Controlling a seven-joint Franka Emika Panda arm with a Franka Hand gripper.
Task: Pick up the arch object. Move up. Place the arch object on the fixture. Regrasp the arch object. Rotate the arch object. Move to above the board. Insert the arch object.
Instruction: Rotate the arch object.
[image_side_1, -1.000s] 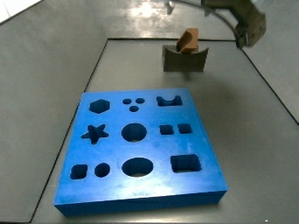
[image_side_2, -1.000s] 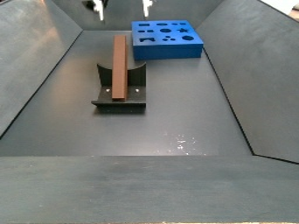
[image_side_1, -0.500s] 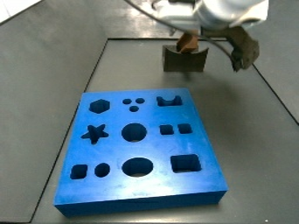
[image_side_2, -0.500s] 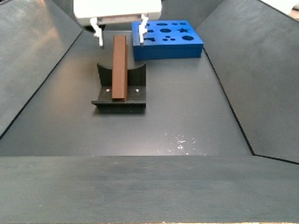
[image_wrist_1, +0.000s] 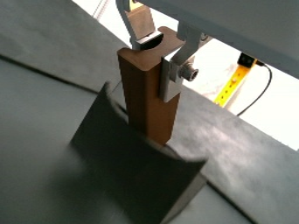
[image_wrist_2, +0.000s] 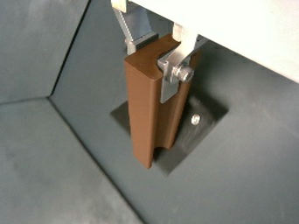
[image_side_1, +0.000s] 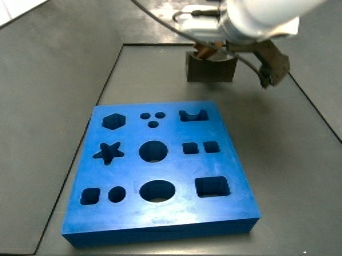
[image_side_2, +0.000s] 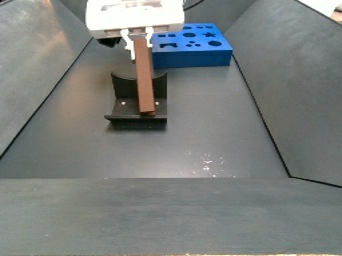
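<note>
While the arch (image_side_2: 140, 72) leans at a slant in the fixture (image_side_2: 136, 110) with one end sticking out above it, the tool (image_wrist_1: 160, 52) sits down over the upper end of the bar, silver fingers (image_wrist_1: 181, 63) on either side and pressed against the wood in both wrist views, so it looks to be grasping the arch. Beyond the fixture, well apart from it, the board (image_side_1: 164, 169) lies flat on the bench (image_side_2: 201, 130), its cut-outs facing up.

Yellow strip (image_wrist_1: 237, 77) with black cable (image_wrist_1: 264, 83) beyond floor edge
</note>
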